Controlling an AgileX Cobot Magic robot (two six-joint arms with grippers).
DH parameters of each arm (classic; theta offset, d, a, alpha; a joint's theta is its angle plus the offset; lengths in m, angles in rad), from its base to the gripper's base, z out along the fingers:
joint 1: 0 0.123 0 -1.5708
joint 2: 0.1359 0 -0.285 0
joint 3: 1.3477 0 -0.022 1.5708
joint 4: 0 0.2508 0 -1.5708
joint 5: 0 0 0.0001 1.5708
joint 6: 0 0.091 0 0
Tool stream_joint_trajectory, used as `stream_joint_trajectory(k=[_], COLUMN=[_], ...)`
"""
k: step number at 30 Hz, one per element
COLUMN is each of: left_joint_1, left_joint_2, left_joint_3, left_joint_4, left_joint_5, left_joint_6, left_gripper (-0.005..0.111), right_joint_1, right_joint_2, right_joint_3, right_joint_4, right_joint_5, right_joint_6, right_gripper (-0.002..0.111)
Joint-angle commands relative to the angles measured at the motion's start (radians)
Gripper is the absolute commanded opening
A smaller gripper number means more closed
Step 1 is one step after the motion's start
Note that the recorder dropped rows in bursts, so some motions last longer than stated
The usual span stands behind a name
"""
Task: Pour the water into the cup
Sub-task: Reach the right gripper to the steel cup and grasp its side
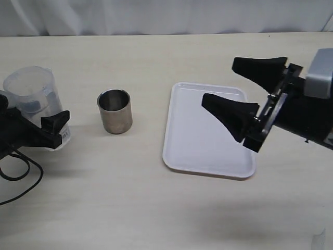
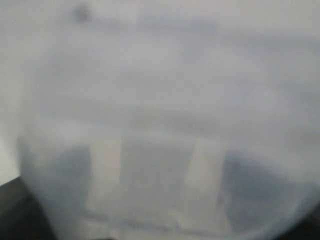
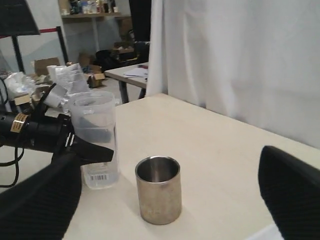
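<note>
the tumbler (image 2: 160, 150) blurs out the whole left wrist view; water inside it is too clear to tell.

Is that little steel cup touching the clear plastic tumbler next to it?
Apart. The exterior view shows bare table between the steel cup and the clear tumbler.
</note>
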Motion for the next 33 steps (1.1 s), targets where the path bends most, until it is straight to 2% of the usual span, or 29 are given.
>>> stream_joint_trajectory(k=[1, 6, 14, 18, 33], left_joint_1=[-0.006, -0.006, -0.006, -0.006, -0.006], left_joint_2=[0.002, 0.002, 0.002, 0.002, 0.002], left_joint_3=[-0.004, -0.004, -0.004, -0.004, -0.004], left_joint_4=[0.003, 0.003, 0.007, 0.007, 0.011], left_joint_5=[-0.013, -0.013, -0.013, -0.013, -0.013], left_joint_6=[-0.006, -0.006, -0.006, -0.006, -0.006], left_gripper=[0.000, 0.000, 0.000, 0.000, 0.000], right_joint_1=[0.010, 0.105, 0.240, 0.290, 0.361], right_joint_2=[0.204, 0.415, 0.634, 0.713, 0.897], right_joint_3=[-0.132, -0.271, -0.507, -0.603, -0.818], right_joint_4=[-0.078, -0.078, -0.043, -0.041, 0.007], right_joint_5=[-0.054, -0.047, 0.157, 0.162, 0.199], right_joint_6=[-0.013, -0.086, -0.088, -0.077, -0.069], right_gripper=[0.089, 0.089, 0.089, 0.089, 0.089])
